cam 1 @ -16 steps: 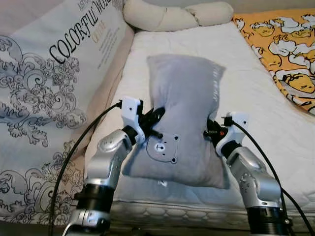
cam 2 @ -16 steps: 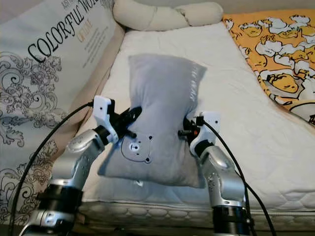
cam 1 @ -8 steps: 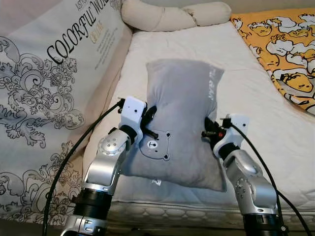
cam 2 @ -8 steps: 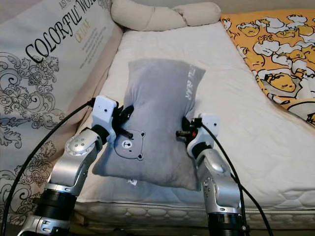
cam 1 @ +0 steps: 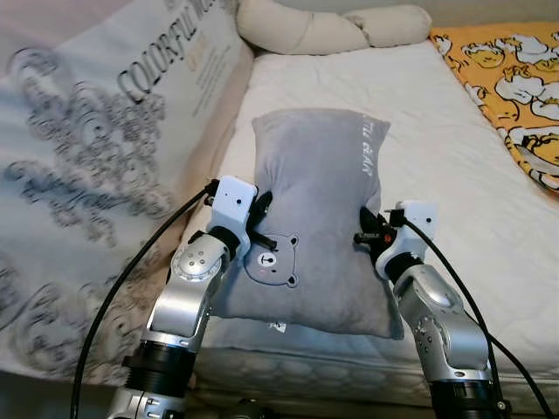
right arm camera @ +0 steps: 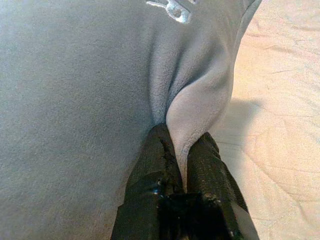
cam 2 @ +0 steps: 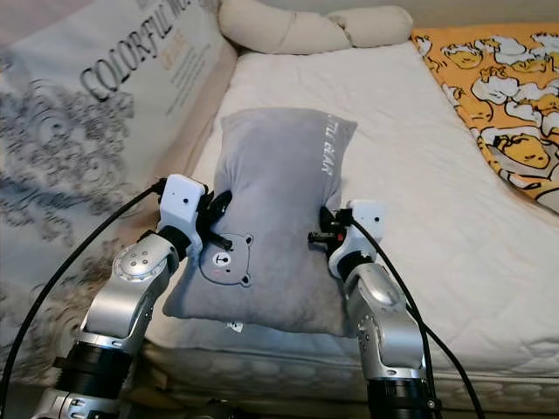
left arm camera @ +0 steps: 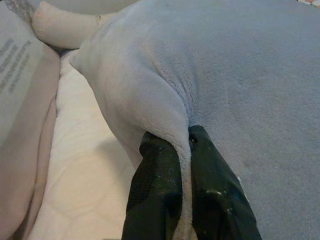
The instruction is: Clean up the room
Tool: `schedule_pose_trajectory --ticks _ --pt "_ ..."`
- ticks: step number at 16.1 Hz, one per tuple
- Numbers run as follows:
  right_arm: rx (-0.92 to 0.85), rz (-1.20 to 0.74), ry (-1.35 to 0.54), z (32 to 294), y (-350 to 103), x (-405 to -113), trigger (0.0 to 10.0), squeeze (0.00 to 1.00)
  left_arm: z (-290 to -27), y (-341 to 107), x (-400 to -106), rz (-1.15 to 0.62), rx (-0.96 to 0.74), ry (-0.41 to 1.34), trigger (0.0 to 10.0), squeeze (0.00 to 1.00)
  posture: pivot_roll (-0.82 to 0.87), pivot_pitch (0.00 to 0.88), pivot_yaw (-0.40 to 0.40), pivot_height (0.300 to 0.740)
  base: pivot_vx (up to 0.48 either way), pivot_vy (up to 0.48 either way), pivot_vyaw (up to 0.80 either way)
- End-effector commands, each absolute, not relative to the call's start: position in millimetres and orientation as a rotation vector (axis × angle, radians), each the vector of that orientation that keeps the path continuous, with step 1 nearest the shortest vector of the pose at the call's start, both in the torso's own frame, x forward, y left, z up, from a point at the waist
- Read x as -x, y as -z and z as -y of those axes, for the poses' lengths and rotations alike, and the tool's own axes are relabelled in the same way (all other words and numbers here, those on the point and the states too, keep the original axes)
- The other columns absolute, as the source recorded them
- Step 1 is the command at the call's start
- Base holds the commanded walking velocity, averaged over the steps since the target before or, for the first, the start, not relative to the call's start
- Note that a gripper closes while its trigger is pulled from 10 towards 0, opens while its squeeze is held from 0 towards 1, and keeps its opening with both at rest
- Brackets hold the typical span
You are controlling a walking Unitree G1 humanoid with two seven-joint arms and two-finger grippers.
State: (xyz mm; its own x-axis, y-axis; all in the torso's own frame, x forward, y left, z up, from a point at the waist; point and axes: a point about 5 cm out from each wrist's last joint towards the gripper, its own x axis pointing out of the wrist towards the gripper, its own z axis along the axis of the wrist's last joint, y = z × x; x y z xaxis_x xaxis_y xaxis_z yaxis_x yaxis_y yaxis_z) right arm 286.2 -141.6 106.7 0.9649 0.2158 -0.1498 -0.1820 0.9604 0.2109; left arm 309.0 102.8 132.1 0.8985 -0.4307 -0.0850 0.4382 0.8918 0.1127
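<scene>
Grey plush, pinched from both sides: I have the grey pillow (cam 1: 314, 218) held between two arms over the near edge of the bed (cam 1: 454, 166), its long axis running away from me toward the headboard end. My left pincer (left arm camera: 182, 165) is pressed together on a fold of the pillow's left seam, and the wrist view shows the fabric squeezed into a ridge between the two black fingers (left arm camera: 155, 185). My right pincer (right arm camera: 184, 160) is nipping the opposite edge the same way, a tongue of plush caught between its fingers (right arm camera: 152, 165).

I grip at the sides because the pillow is soft and wide; one pinch alone would, I judge, let it fold and swing. Two opposed holds keep it flat and let me steer it. Its lower end, with the bear-face patch (cam 1: 269, 262), seems to rest on or just above the white quilted mattress; I cannot tell whether it is fully down.

A large printed cushion (cam 1: 105, 148) lettered "COLORFUL" leans along the left side of the bed, a cream knotted bolster (cam 1: 323, 30) lies across the far end, and an orange cartoon-print blanket (cam 1: 515, 78) is spread on the right. My reading is that the pillow is being carried back, away from the bed.
</scene>
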Motion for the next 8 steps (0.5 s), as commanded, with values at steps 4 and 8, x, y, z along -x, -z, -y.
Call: schedule_pose_trajectory --ticks 4,8 --pt "-0.151 -0.137 -0.211 138.7 -113.6 -288.6 10.0 0.00 -108.0 -139.6 -307.2 -0.030 -0.132 0.415 10.0 0.00 -0.02 0.000 0.078 0.740 0.000 0.314 0.00" --pt "-0.156 -0.140 -0.171 142.2 -113.4 -290.7 10.0 0.00 -110.6 -142.6 -308.4 -0.022 -0.134 0.401 10.0 0.00 -0.01 0.000 0.057 0.740 0.000 0.313 0.00"
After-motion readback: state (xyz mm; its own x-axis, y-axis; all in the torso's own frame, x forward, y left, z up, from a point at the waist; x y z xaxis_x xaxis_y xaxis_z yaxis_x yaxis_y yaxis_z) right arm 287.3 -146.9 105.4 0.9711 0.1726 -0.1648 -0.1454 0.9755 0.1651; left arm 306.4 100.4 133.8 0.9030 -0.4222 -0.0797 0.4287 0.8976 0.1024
